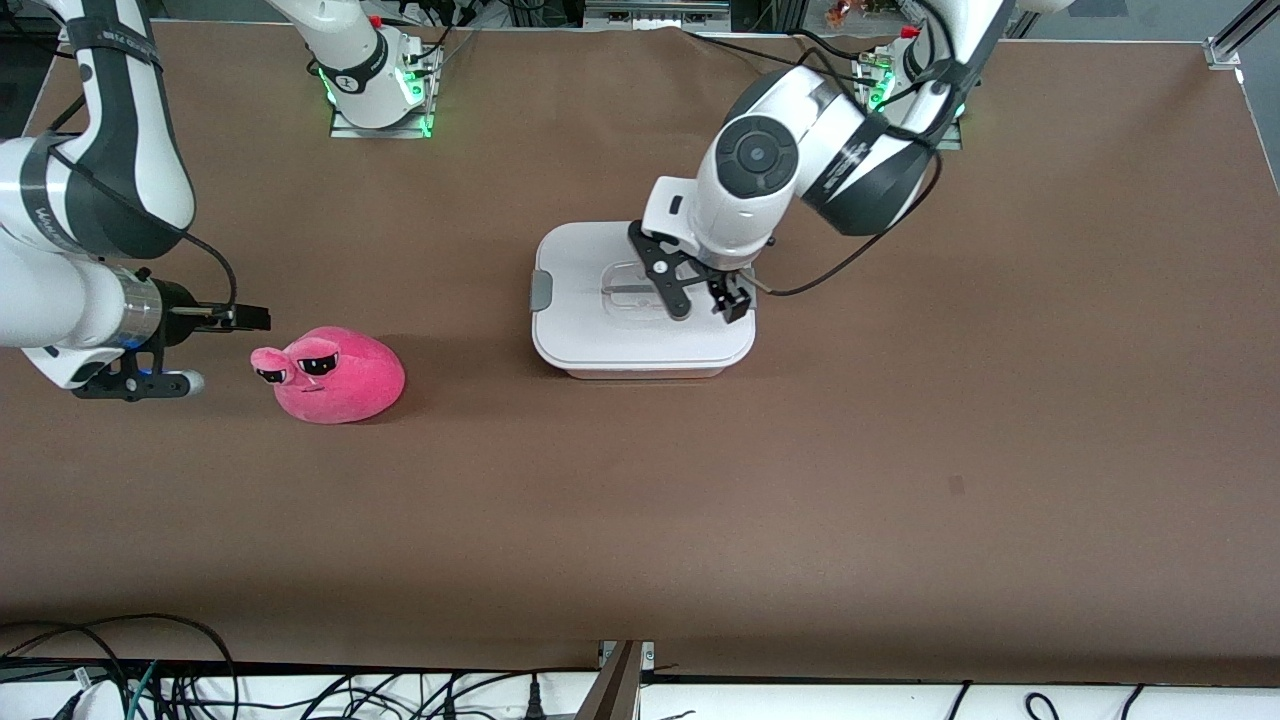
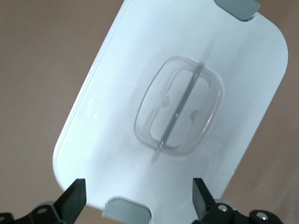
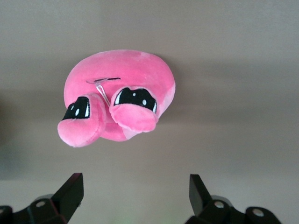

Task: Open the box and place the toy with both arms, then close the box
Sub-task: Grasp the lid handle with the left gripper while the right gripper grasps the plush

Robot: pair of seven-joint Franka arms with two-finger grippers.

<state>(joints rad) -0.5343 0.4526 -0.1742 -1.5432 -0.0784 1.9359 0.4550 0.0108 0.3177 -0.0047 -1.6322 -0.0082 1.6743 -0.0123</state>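
Currently lid on box (image 1: 640, 330) at table centre, toy (image 1: 335, 375) toward right arm's end – left gripper (image 1: 705, 300) over lid, right gripper (image 1: 215, 318) beside toy, both wide open, empty – centre fingers on handle recess (image 2: 180, 109) w/ straight descent

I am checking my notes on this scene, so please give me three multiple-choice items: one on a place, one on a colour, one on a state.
1. Where is the left gripper?
A. over the box lid
B. over the toy
C. over bare table

2. What colour is the toy?
A. green
B. hot pink
C. white

3. In what state is the box?
A. lid off
B. lying on its side
C. lid on

Answers:
1 A: its open fingers hang above the white lid, near the recessed handle.
2 B: the plush is pink in the front and right wrist views, facing the open right gripper.
3 C: the lid covers the tub.
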